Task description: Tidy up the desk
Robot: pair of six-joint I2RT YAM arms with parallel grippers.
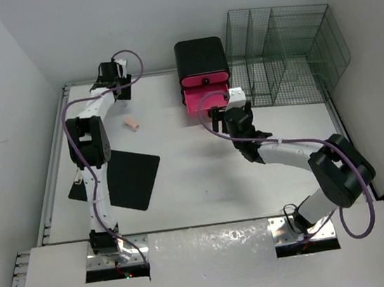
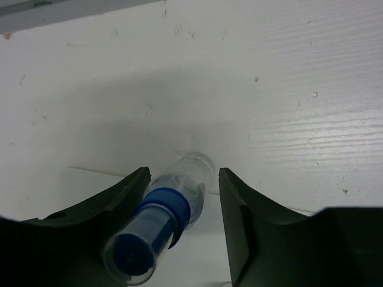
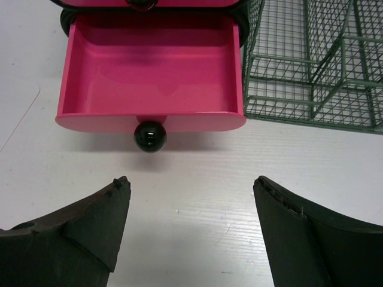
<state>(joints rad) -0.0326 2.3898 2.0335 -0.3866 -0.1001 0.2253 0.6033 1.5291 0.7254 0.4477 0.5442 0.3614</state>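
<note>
Loosely, the left gripper's (image 2: 184, 174) matte jaws flank a clear, blue-capped vial (image 2: 178, 194) without pinching it. The right gripper (image 3: 191, 180) gapes wide before a glossy pink drawer (image 3: 149, 66) on the scuffed white desk (image 3: 197, 239).

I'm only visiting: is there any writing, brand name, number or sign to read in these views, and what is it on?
None can be read.
The pink drawer, its black knob, the green wire rack, the blue-capped clear tube and the black clipboard show no lettering.
Any finer print would be too small to make out from the top camera.
</note>
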